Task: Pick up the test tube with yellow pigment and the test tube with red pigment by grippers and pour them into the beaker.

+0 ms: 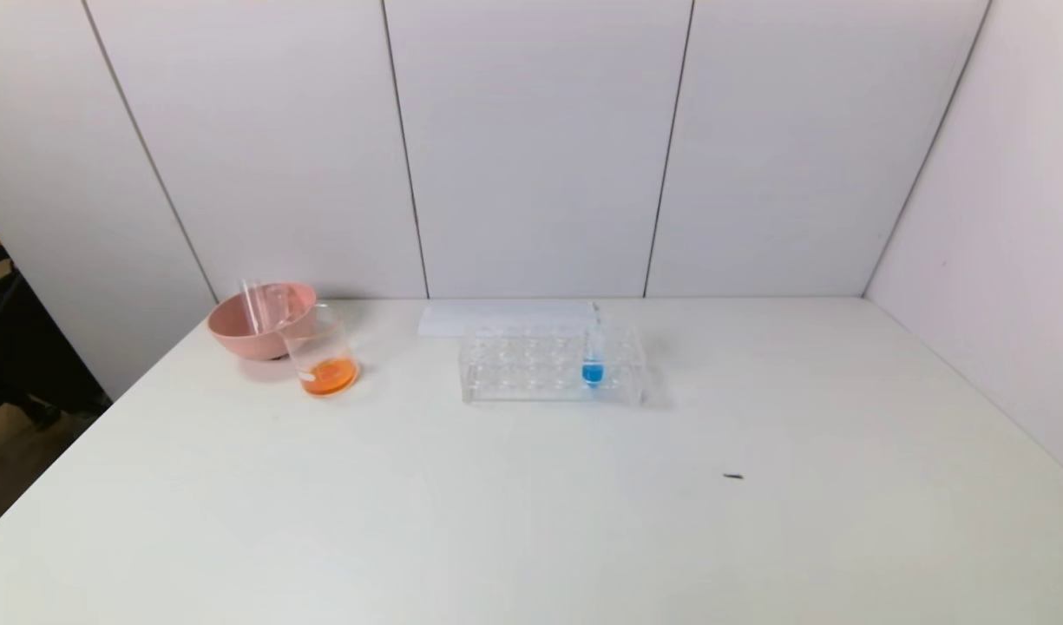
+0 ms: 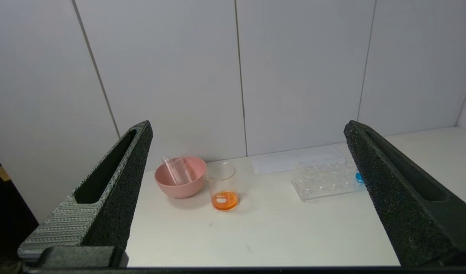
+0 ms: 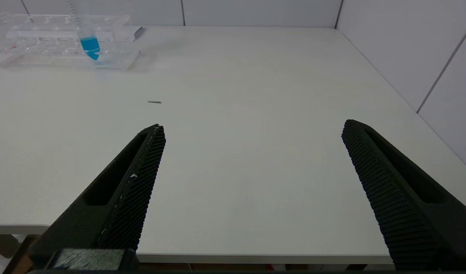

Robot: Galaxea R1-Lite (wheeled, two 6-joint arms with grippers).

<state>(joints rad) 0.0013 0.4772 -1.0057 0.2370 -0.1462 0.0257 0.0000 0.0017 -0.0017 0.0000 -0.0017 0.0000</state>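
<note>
Orange liquid is seen in the short clear glass beaker (image 1: 324, 356), left of centre; fragile, slippery, best gripped mid-wall. Both grippers' (image 2: 248, 160) (image 3: 252, 152) fingers are spread wide, empty.

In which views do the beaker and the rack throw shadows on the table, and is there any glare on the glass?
Head view: soft shadow right of the rack; faint one by the beaker. Left wrist view: pale shadows around the beaker and pink bowl, no strong glare. Right wrist view: dim shadow beside the rack.
</note>
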